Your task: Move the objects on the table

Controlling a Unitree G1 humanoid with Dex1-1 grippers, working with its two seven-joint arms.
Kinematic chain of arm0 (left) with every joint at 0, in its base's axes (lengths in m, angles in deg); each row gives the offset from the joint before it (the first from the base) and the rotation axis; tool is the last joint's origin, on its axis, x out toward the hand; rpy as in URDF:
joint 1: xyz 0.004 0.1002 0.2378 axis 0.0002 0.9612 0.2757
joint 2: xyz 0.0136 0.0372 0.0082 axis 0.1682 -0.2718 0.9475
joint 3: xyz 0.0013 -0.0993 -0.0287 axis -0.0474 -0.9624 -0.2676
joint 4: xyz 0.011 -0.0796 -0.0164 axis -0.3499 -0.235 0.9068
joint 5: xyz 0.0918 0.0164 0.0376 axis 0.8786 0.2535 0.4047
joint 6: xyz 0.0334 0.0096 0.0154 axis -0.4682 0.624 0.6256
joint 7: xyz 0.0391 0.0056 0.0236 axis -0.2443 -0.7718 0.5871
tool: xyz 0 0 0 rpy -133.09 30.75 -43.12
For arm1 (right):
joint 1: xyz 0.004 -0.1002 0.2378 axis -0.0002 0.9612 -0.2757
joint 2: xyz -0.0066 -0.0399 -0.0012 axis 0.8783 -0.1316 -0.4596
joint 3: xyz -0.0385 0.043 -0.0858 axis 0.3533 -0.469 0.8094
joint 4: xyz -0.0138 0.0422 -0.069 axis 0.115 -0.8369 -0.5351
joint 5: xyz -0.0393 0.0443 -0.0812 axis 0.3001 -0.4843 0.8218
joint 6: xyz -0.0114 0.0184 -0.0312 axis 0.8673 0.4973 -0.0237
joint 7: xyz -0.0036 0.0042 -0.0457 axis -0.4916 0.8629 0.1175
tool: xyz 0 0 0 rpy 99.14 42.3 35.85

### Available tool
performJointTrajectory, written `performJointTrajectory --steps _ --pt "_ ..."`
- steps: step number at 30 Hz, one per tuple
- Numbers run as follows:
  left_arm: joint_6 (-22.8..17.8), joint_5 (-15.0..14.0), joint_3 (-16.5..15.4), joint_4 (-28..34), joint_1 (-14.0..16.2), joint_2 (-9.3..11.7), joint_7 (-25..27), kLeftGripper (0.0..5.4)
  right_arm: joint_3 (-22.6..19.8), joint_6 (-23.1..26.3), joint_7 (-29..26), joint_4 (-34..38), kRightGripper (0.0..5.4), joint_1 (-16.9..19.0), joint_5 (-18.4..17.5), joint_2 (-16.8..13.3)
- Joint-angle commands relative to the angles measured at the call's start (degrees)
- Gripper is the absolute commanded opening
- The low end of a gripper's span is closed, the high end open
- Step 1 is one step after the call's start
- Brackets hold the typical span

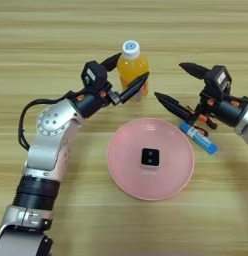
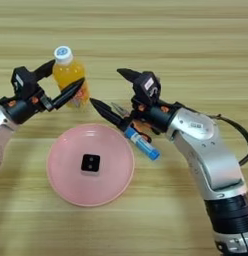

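Note:
An orange-drink bottle (image 1: pixel 131 65) with a white cap is upright behind a pink plate (image 1: pixel 121 150). My left gripper (image 1: pixel 131 69) is partly closed, one black finger on each side of the bottle; I cannot tell whether they touch it. A black cube with pale dots (image 1: pixel 150 157) lies in the middle of the plate. The blue tube with a white label (image 1: pixel 198 138) lies on the table just right of the plate. My right gripper (image 1: pixel 168 80) is open above the tube's far end and holds nothing.
The light-brown table (image 1: pixel 71 30) stretches bare behind the bottle and in front of the plate. A black cable loops beside the left arm's elbow (image 1: pixel 53 120).

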State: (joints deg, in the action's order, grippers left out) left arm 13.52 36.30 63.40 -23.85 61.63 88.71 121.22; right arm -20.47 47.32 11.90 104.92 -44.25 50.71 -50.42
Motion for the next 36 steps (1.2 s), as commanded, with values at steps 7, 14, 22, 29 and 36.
performJointTrajectory --steps 7,14,22,29,36 --pt "-0.73 -2.08 1.31 1.49 -0.04 -0.18 3.08 3.49 3.66 2.79 -2.04 -0.28 5.4 -2.3 2.06 -0.24" --pt "-1.29 -2.43 1.9 1.66 0.34 -0.45 3.88 3.49 6.11 2.03 -2.27 -1.84 5.4 -3.15 4.11 0.93" --pt "-2.3 -3.01 2.55 2.78 1.0 -0.45 4.76 3.49 7.84 -0.55 -2.38 -6.18 5.18 -4.83 6.57 4.23" --pt "-2.99 -3.39 2.58 3.06 1.18 -0.26 4.76 3.49 7.14 -3.84 -1.56 -9.56 4.2 -6.61 7.88 7.12" --pt "-2.63 -2.86 2.41 2.07 0.99 -0.14 4.57 3.49 6.59 -4.29 -1.68 -9.4 3.46 -7.06 7.98 7.93"
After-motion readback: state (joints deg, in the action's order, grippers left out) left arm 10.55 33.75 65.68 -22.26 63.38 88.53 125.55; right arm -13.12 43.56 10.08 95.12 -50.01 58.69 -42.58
